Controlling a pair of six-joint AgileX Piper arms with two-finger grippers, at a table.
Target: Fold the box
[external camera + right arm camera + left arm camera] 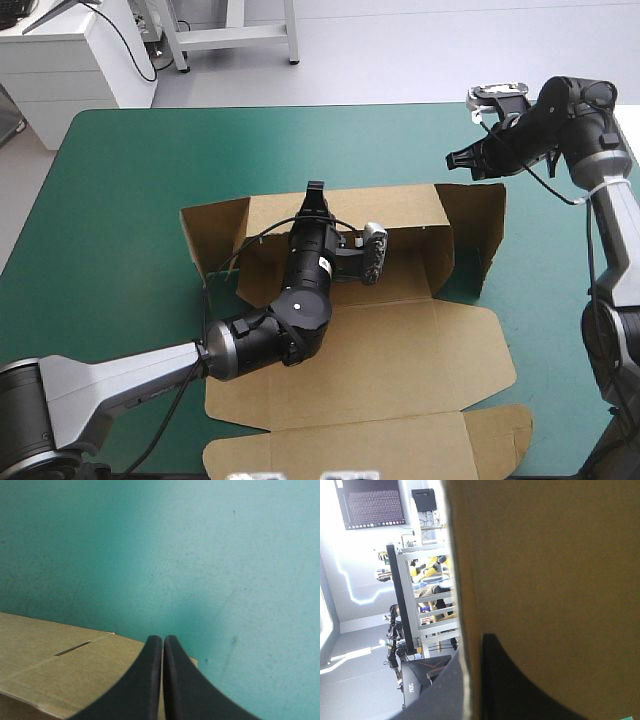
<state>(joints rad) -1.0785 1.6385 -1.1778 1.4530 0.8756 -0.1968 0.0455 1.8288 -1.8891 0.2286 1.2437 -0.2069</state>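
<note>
Brown box (400,350) sits in the middle of the desk (120,180), lid flat toward the near edge, far walls up. Left claw (316,190) is clamped on the back wall's top edge. Farther off, right claw (462,158) hovers pinched together, beyond the box's far right corner.

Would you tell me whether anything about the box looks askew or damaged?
Nothing stands out: the box is half-formed, rear wall up, lid flat, no tear showing. The left tool pinches that wall's rim; the right tool, shut, is clear of it.
</note>
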